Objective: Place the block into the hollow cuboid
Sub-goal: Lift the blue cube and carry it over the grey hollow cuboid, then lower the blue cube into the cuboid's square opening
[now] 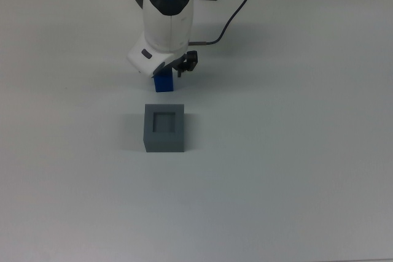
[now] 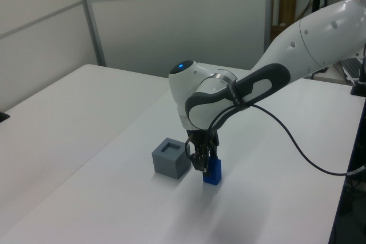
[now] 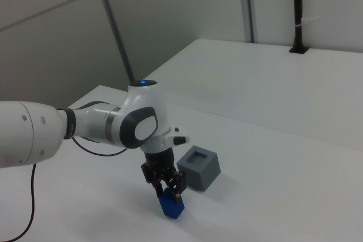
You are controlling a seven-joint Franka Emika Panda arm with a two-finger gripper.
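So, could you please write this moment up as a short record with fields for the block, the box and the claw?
block: blue block standing on the white table, outside the box
box: grey hollow cuboid beside the block, apart from it, square top hole showing nothing inside
claw: claw lowered onto the block from above, fingers either side of its top
task state: block not yet in the box

A white table [image 1: 295,170] meets grey wall panels [image 2: 171,21] behind.

Your gripper [image 3: 168,192] sits down over the block [image 3: 171,206]; the hollow cuboid [image 3: 198,168] stands on the table just beside it, apart, toward the right view's right.
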